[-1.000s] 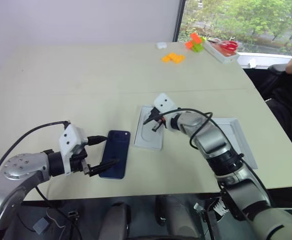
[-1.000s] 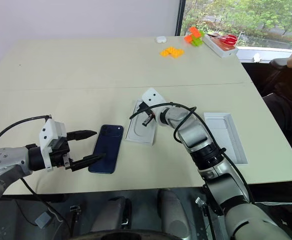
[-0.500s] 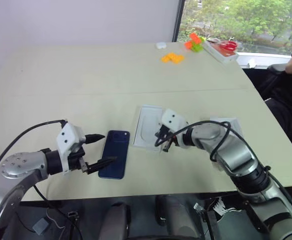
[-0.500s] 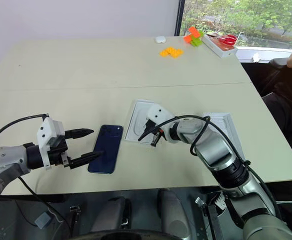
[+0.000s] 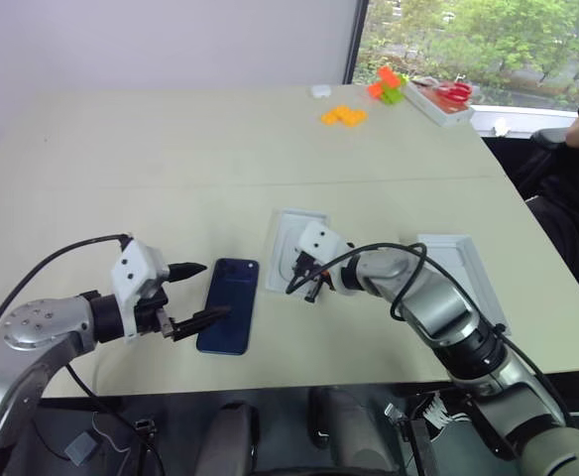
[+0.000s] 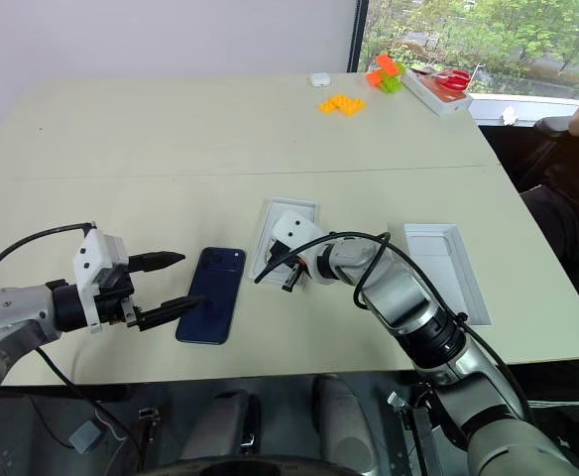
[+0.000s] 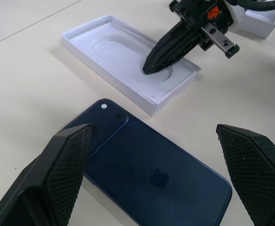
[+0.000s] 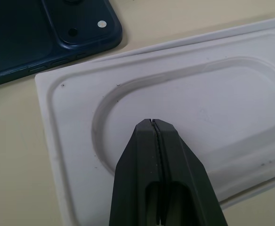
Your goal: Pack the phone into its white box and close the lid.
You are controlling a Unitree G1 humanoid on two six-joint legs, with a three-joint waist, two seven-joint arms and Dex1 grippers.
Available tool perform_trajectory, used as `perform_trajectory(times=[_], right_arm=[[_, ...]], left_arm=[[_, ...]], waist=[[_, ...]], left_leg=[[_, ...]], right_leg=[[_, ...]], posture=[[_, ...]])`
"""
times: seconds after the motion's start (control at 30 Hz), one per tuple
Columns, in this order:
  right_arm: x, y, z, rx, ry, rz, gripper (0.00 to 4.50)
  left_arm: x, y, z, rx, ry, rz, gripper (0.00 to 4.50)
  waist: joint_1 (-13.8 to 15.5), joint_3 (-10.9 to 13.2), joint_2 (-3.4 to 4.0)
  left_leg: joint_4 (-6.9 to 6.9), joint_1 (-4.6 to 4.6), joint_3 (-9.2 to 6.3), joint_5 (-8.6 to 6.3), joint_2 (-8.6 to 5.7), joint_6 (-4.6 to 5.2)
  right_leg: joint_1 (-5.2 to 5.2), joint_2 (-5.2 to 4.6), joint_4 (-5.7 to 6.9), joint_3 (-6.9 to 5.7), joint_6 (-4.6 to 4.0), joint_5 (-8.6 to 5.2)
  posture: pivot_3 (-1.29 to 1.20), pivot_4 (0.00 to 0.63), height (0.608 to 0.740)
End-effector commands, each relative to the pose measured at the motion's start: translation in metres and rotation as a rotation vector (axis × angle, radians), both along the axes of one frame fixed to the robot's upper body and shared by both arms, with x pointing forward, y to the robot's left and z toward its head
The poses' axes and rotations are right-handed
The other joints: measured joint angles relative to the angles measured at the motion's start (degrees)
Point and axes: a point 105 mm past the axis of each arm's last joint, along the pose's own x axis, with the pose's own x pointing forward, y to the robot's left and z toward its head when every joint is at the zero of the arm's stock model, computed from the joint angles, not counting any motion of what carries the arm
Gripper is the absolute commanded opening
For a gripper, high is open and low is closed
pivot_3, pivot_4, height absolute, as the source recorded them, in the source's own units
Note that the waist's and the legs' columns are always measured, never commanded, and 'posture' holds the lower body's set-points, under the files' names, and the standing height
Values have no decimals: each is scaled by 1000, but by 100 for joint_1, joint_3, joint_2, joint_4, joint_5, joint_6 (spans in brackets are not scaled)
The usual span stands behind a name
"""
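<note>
Spanning both eye views, the beige table (image 5: 171, 159) carries every item. Ordered by size: the white box (image 6: 446, 270) lies open near the table's right edge, well apart from the phone; the white insert (image 5: 291, 260) with its oval recess sits at centre; the phone (image 5: 228, 304) lies back-up just left of the insert, not touching it. Orange blocks (image 5: 344, 115) and a small tray (image 5: 438, 99) sit at the far edge by the window.

The left gripper (image 5: 202, 294) stands wide open, fingers flanking the phone's near left edge without contact. The right gripper (image 6: 289, 282) is fully closed, empty, tip over the insert.

The right wrist view adds the sealed seam between the fingers (image 8: 162, 155) above the recess; the left wrist view adds the phone's logo and camera corner (image 7: 110, 110)
</note>
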Motion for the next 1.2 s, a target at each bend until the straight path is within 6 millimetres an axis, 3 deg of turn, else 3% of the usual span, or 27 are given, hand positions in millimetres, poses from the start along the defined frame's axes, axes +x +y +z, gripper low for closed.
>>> perform_trajectory(times=[0.03,0.17,0.43,0.8,1.07,1.2], right_arm=[[-4,1,22,36,-58,43,25],[-14,-1,32,34,-84,110,25],[-30,1,20,13,-31,182,25],[-2,-5,6,10,-6,17,25],[6,-6,10,12,-30,-13,25],[6,-2,23,57,-57,2,25]], left_arm=[[-1,2,9,3,-40,6,4500],[-1,5,9,7,-40,16,4500],[1,5,10,6,-39,13,4500],[1,5,11,9,-41,13,4500],[2,5,10,6,-45,19,4500],[2,6,11,5,-48,24,4500]], waist=[[1,1,1],[3,1,1],[1,1,2],[1,0,0],[9,-1,0],[6,0,0]], left_leg=[[0,-1,0,0,0,0],[0,-2,-2,0,1,0],[0,-2,-2,0,1,0],[0,2,0,0,1,0],[0,-1,0,0,-2,0],[0,0,-1,0,-1,0]], right_leg=[[-1,1,0,0,0,0],[-3,2,0,-1,1,0],[-2,5,0,-2,2,-1],[-1,6,2,-1,0,0],[1,-1,0,0,0,0],[0,3,1,-1,0,0]], posture=[[0,150,726],[0,150,726],[0,150,726],[0,150,726],[0,150,726],[0,150,726]])
